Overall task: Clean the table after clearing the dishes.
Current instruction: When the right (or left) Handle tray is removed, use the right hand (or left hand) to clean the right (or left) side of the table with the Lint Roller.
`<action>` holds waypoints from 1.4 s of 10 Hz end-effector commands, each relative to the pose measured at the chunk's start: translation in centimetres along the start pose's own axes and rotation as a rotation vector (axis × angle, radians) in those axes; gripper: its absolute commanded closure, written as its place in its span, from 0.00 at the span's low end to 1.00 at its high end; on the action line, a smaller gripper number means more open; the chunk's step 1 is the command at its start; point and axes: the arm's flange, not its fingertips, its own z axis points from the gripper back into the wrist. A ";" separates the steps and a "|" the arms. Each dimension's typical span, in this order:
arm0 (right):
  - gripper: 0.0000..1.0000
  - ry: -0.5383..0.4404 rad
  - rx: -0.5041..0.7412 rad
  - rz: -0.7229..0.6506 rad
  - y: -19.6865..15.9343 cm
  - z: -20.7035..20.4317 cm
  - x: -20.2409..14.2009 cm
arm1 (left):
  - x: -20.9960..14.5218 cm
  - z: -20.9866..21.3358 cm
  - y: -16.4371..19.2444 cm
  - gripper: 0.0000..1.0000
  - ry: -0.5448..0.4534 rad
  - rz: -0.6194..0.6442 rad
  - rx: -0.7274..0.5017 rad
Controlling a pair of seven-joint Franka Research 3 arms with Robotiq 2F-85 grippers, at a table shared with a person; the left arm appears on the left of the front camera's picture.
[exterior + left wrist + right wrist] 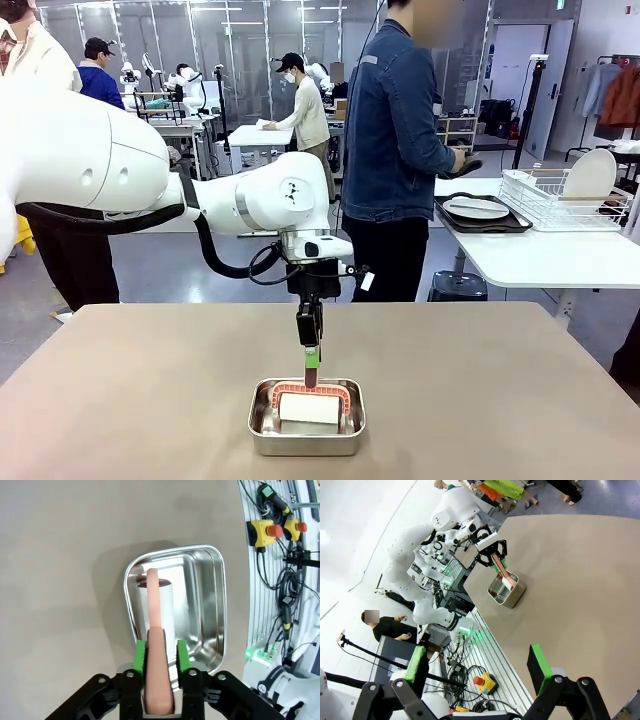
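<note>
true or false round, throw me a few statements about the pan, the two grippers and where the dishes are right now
1. The left gripper is shut on the pink handle of a tool resting in the steel pan. True.
2. The right gripper is shut on a cloth. False: it is open and holds nothing.
3. The steel pan sits on the brown table. True.
4. A plate lies beside the pan on the brown table. False: a plate lies on a dark tray on the white table beyond.
</note>
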 end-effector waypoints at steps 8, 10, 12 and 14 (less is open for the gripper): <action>0.00 0.008 0.006 0.020 0.3 0.1 -0.2 | -4.9 13.8 -11.2 1.00 -0.224 0.516 0.160; 0.00 0.008 0.006 0.020 0.3 0.1 -0.2 | -10.9 15.4 -13.5 1.00 -0.456 0.721 0.176; 0.00 0.008 0.006 0.020 0.3 0.1 -0.2 | -19.3 14.2 -15.1 1.00 -0.514 1.130 0.308; 0.00 0.008 0.006 0.020 0.3 0.1 -0.2 | -24.4 11.0 -16.4 1.00 -0.628 1.354 0.275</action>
